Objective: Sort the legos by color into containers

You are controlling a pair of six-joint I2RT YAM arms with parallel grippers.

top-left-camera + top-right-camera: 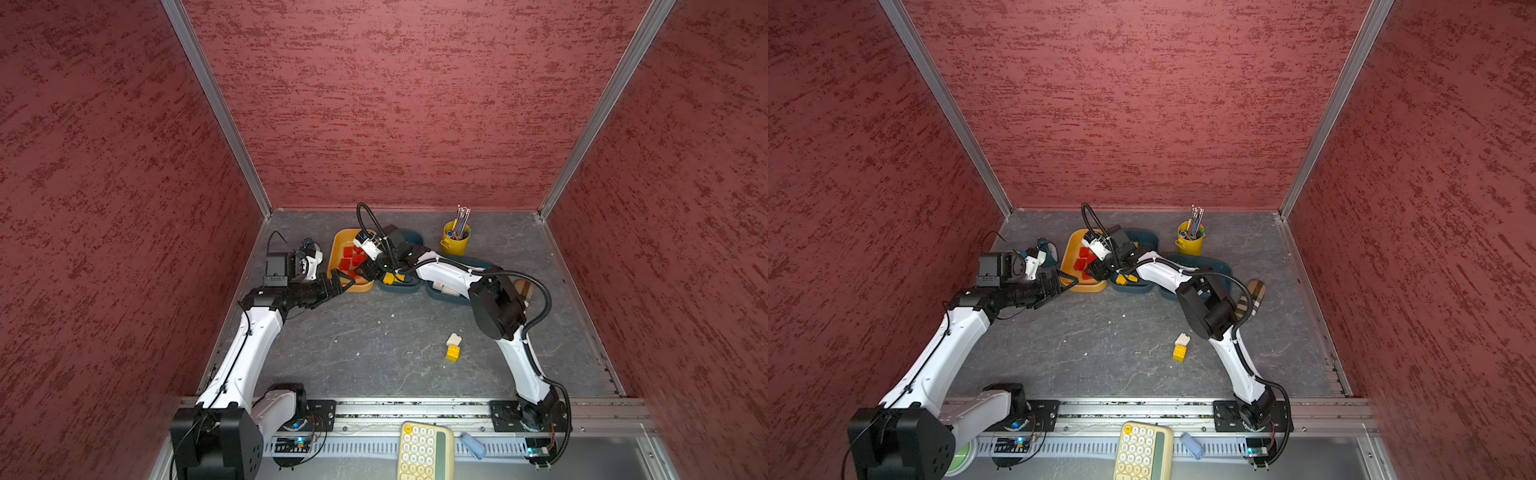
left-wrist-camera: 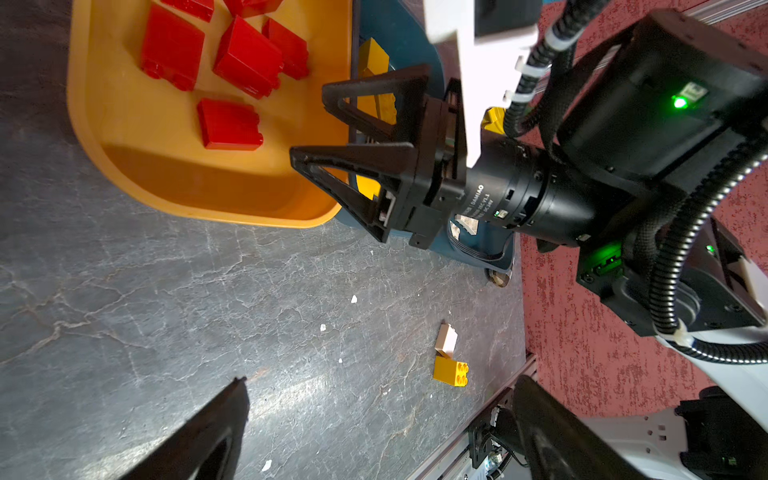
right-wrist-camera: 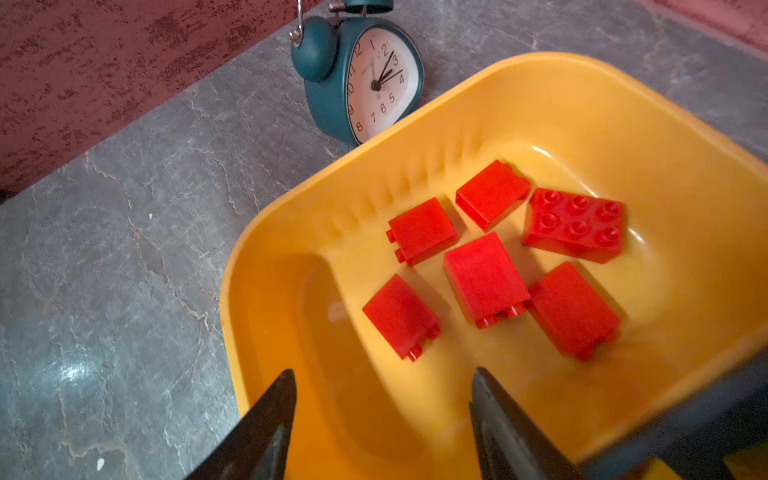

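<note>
Left gripper [image 1: 344,277]: left of centre in both top views, jaws spread wide and empty, tips at the near left corner of the orange tub.
Orange tub [image 3: 561,104]: fills the right half of the right wrist view and is the place for red.
Red legos [image 3: 484,276]: six lie loose on the tub floor, most on their sides, one studs-up.
Right gripper [image 3: 382,374]: bottom centre of that view, over the tub's near end, fingers parted with nothing between them; the drop looks done.
Doing it well: lift straight up before swinging away, so the fingers miss the tub wall and the left gripper close by.
Middle teal tub [image 1: 403,289]: just right of the orange one, holding yellow legos.
Right teal tub [image 1: 446,300]: further right, half hidden by the right arm, holding white legos.
Loose white brick [image 1: 454,339]: lower right of centre, on the table.
Loose yellow brick [image 1: 453,353]: touching it, just below; take each on its own.
</note>
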